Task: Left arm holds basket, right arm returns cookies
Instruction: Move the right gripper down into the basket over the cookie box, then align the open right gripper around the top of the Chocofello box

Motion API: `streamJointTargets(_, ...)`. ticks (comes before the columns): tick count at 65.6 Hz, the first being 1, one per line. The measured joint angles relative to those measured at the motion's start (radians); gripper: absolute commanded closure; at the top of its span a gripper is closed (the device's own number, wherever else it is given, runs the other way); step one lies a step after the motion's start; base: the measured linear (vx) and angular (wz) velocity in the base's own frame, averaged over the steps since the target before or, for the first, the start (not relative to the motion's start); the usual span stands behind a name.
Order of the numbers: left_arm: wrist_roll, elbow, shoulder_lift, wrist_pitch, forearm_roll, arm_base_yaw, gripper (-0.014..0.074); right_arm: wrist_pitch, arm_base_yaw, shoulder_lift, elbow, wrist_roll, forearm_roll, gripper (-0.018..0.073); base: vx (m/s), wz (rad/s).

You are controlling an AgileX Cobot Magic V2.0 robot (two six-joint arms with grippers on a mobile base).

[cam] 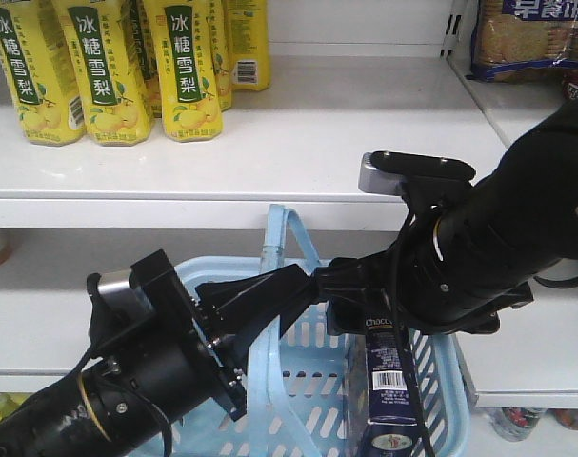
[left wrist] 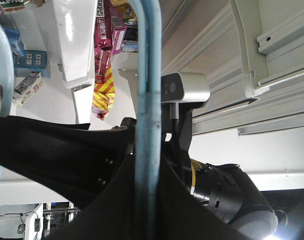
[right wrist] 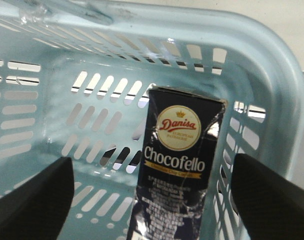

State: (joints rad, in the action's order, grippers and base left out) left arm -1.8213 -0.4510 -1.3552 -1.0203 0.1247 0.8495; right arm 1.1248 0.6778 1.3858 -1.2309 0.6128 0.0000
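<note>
While the left arm sat at the near left, the left gripper was clamped on the handle. In the left wrist view the hoop ran straight through between the black jaws. The basket hung below the shelf, open side up. The cookies stood on end inside it, against the right wall, logo end up.

The right gripper hung just above the carton, spread wide and holding nothing. The right wrist view showed one of the fingers off to each side of the carton, touching neither face. The right arm reached down into the basket from the far right.

Step in hand, as judged: grasp the cookies. To do it well:
- Lower until the pads bracket the upper part of the carton, then close across its narrow faces.
- Squeeze gently, since thin card would likely crumple.
- Lift straight up, clear of the right rim and the handle.
- The left side should hold the basket level.
</note>
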Motion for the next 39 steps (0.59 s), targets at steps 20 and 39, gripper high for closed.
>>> streamJointTargets(20, 0.000, 0.004, 0.000, 0.011, -0.005, 0.000, 0.0596, 0.001, 0.000, 0.010, 0.000, 0.000, 0.000, -0.0010, 0.00, 0.00)
streamJointTargets(39, 0.000, 0.008, 0.000, 0.011, -0.001, 0.000, 0.0596, 0.018, 0.019, 0.010, 0.000, 0.010, -0.019, -0.0010, 0.00, 0.00)
